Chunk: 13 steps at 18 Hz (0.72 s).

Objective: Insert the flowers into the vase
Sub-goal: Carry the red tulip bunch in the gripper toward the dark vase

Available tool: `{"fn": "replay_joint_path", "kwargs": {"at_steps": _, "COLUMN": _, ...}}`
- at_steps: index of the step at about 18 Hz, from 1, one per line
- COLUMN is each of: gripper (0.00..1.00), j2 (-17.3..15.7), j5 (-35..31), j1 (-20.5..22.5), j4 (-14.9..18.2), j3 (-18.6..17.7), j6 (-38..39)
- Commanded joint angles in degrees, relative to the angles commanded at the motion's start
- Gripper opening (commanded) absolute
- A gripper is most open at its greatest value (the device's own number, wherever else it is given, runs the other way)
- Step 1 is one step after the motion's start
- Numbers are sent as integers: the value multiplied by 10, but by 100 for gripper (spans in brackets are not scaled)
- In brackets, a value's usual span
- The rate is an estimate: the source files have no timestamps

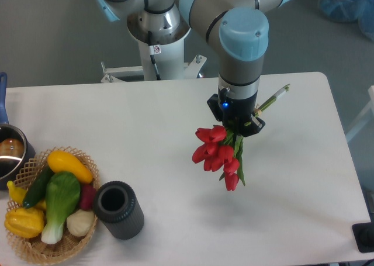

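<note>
My gripper (238,125) clamped on flowers (218,152), blooms hanging below-left of it, vase (118,210) well apart, lower left

A wicker basket (26,249) at the white worktop's (146,137) front left corner holds toy vegetables (58,199). Just behind it stands a metal pot (9,155) with a blue handle (3,96).

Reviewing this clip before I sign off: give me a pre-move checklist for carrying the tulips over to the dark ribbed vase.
1. Flowers held in the tool, lifted off the table: ok.
2. Stems sticking out behind the tool, blooms hanging down: not ok for stem-first insertion.
3. Vase upright, mouth open and unobstructed: ok.
4. Tool above the vase: not ok, vase sits well away, toward the basket.
5. Grip firmness: cannot tell.
</note>
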State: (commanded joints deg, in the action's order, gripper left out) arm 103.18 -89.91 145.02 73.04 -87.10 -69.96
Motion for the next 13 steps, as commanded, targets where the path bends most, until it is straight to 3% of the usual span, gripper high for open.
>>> {"fn": "replay_joint_path", "kwargs": {"at_steps": 7, "gripper": 0, "j2": -4, "j5": 31, "j1": -3, "j4": 2, "j3": 0, "j6": 11}}
{"fn": "replay_joint_path", "kwargs": {"at_steps": 13, "gripper": 0, "j2": -16, "j5": 138, "j1": -3, "j4": -5, "j3": -5, "j6": 33}}
